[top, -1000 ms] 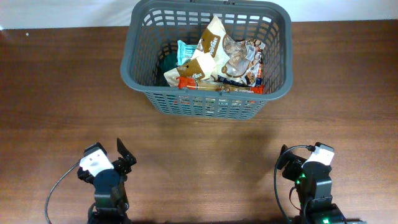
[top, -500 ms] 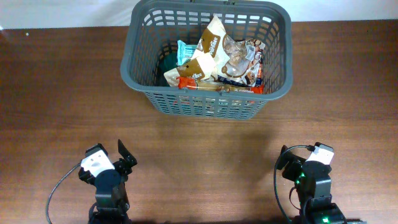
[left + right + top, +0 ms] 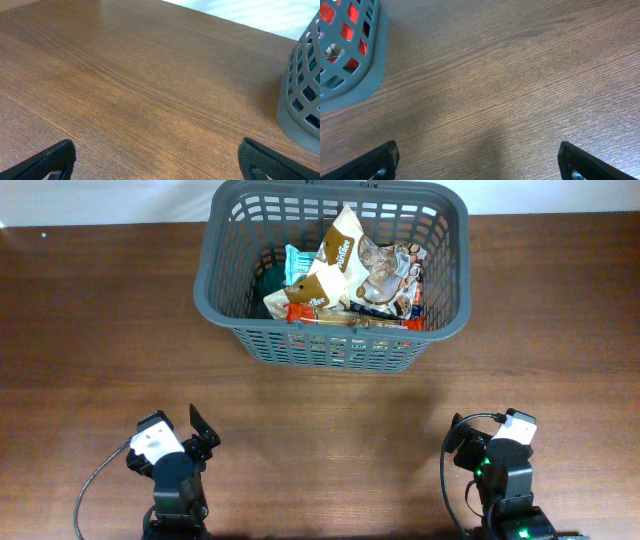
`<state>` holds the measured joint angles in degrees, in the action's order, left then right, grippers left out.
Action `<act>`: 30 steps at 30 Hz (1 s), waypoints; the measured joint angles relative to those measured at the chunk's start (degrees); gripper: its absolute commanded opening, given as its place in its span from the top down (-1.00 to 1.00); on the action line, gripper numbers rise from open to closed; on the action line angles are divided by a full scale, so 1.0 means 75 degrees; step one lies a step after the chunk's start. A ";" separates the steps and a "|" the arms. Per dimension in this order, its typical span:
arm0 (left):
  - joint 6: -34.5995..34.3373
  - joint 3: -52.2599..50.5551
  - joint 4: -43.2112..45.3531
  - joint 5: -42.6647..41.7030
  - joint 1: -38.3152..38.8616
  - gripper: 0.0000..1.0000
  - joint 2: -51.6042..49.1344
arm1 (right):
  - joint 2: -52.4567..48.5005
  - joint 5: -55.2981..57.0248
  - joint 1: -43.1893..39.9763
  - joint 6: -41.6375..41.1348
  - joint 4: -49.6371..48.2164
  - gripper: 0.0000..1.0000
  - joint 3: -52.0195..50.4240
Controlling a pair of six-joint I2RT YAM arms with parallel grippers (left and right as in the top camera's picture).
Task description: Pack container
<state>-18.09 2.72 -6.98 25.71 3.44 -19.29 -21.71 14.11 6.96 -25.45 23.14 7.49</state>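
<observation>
The dark grey basket [image 3: 222, 255] stands at the far middle of the table and holds several snack packets [image 3: 345, 275]. Its corner also shows at the right edge of the left wrist view [image 3: 300, 95] and at the top left of the right wrist view [image 3: 355, 65]. My left gripper [image 3: 195, 435] [image 3: 160, 157] is open and empty near the front left. My right gripper [image 3: 462, 438] [image 3: 479, 157] is open and empty near the front right. Both are well short of the basket.
The brown wooden table [image 3: 100, 330] stretches around the basket. A pale wall strip runs along the table's far edge [image 3: 100, 200]. A grey cable [image 3: 95, 480] loops beside the left arm's base.
</observation>
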 measured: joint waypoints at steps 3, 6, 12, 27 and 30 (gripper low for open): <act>0.0000 0.0000 0.0000 0.0000 0.0000 -0.99 0.0003 | 0.0038 0.0000 -0.0003 0.0000 0.0000 -0.98 -0.0003; 0.0000 0.0000 -0.0003 0.0000 -0.0003 -0.99 0.0099 | 0.0391 0.0000 -0.0058 0.0000 0.0003 -0.98 -0.0003; -0.0003 -0.0006 -0.0003 -0.0023 -0.0289 -0.99 0.1040 | 0.1472 0.0006 -0.0466 -0.0003 -0.0006 -0.98 -0.0003; -0.0023 -0.0006 0.0047 -0.0026 -0.0994 -0.99 0.2454 | 0.2789 0.0026 -0.0603 -0.0006 -0.0003 -0.98 -0.0003; -0.0023 -0.0006 0.0047 -0.0026 -0.0994 -0.99 0.2454 | 0.2789 0.0029 -0.0641 -0.0003 0.0000 -0.98 -0.0003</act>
<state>-18.26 2.68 -6.63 25.52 -4.01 -0.89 -0.80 14.33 2.15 -25.47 23.14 7.46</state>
